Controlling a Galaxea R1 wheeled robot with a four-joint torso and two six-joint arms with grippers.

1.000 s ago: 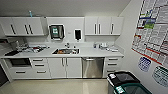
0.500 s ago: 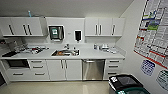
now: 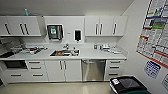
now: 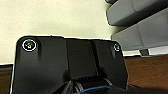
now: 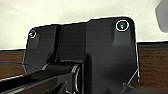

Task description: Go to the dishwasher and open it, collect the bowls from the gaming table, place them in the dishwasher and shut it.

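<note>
Head view puts the kitchenette wall square ahead of me, and compared with a second ago it sits slightly larger and a touch more centred, so I judge that I am rolling closer and not that anything on the counter has moved. The dishwasher (image 3: 93, 70), with its silver-grey front, stands shut under the white counter (image 3: 90, 53), just right of the sink (image 3: 64, 52) and between the white cabinet doors (image 3: 66, 70) and a stack of drawers (image 3: 115, 70) on the right. A black bin (image 3: 127, 85) sits on the floor near me at the right, close to the wall with posters (image 3: 156, 35), and I would count it as something to steer wide of. Nothing about the dishwasher itself has changed: its door is closed, so the opening step is not yet done, and I see no bowls here. Both wrist views look past my own dark plates at pale floor and brown trim; my claws' fingers are hidden, so I cannot tell how open they are or whether they hold anything.
</note>
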